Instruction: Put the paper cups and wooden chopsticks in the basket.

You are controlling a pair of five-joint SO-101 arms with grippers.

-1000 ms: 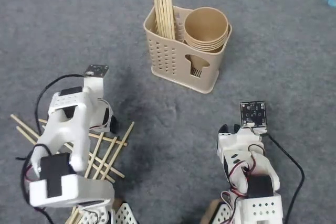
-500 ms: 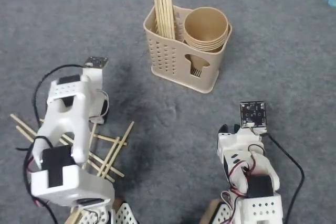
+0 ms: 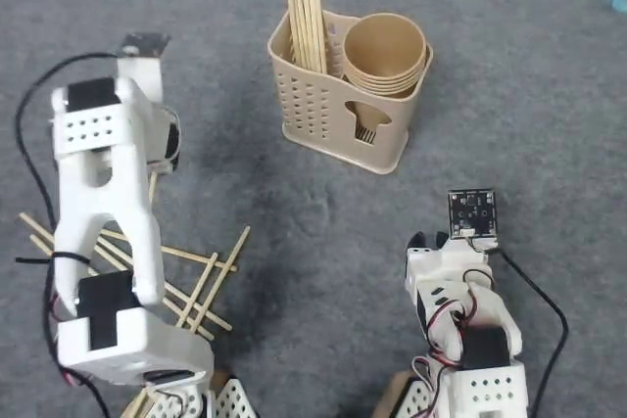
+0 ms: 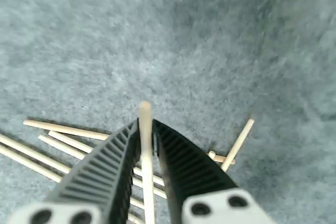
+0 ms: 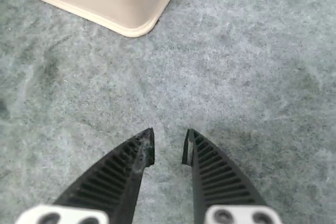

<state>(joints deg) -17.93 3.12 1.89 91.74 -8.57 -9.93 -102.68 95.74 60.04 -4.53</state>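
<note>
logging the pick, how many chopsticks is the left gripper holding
1. A single chopstick is clamped in the left gripper, raised above the loose chopsticks on the carpet.

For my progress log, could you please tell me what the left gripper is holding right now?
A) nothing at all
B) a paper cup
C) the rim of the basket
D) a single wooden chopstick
D: in the left wrist view the left gripper is shut on one wooden chopstick, whose end sticks out past the fingertips, above the loose chopsticks.
</note>
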